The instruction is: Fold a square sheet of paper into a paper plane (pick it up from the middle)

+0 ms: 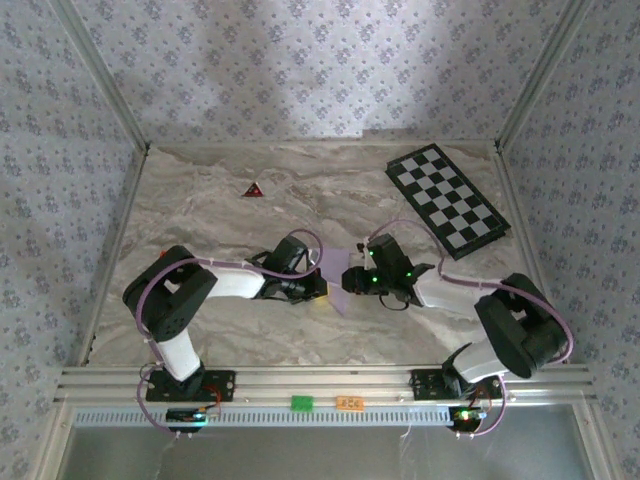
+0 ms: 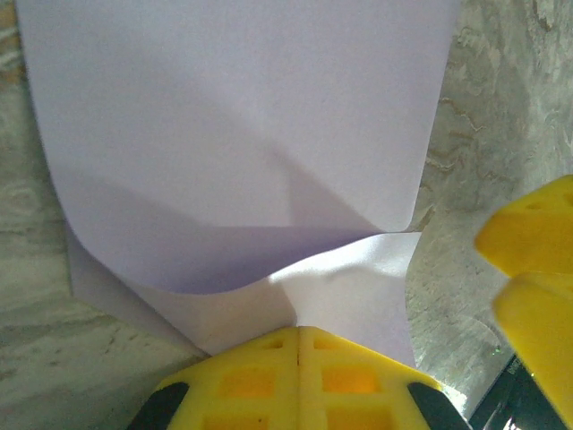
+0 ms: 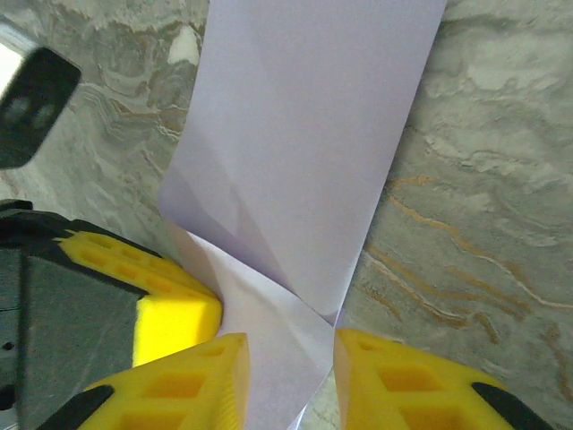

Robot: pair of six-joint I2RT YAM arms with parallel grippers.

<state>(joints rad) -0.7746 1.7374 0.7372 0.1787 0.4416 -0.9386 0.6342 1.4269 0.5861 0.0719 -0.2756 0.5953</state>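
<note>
The left gripper is clamping together on the folded square sheet of paper, likely anchoring it. The right gripper is straddling the paper's edge, jaws apart, probably lining up a pinch.

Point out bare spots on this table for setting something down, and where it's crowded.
Free: the far strip between the red triangle and the checkered board; the near table edge between the arm bases. Crowded: the centre, where left claw and right claw meet at the lilac paper.
</note>
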